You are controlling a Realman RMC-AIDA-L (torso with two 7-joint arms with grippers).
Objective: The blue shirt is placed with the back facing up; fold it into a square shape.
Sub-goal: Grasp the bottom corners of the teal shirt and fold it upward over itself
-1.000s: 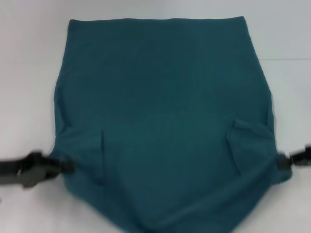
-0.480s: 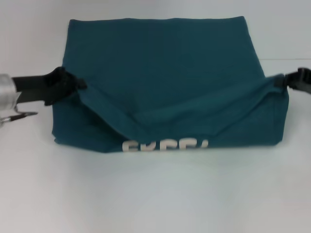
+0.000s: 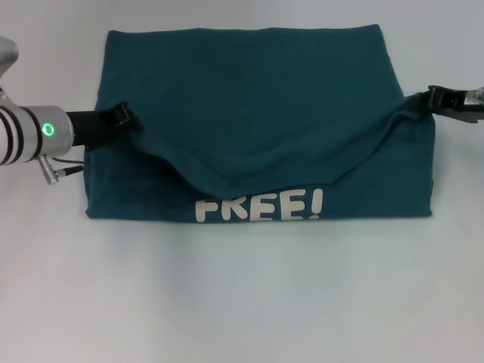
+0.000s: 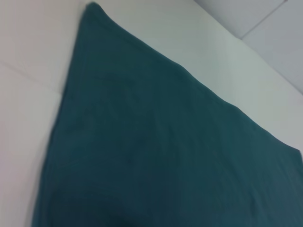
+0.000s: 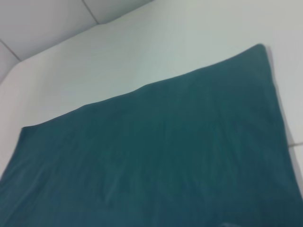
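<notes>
Shirt lies flat on table, long axis running left to right, near half doubled over toward the far hem so "FREE!" shows at the fold line. Lifted edge is held at both ends: left gripper clamped on the left corner, right gripper clamped on the right (sagging between). Far hem lies straight ahead of both, equally near. Count: one shirt, two grippers.

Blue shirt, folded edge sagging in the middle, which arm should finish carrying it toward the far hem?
Neither alone: the left gripper and right gripper each pinch one end of the blue shirt fold, so both should advance together.
</notes>
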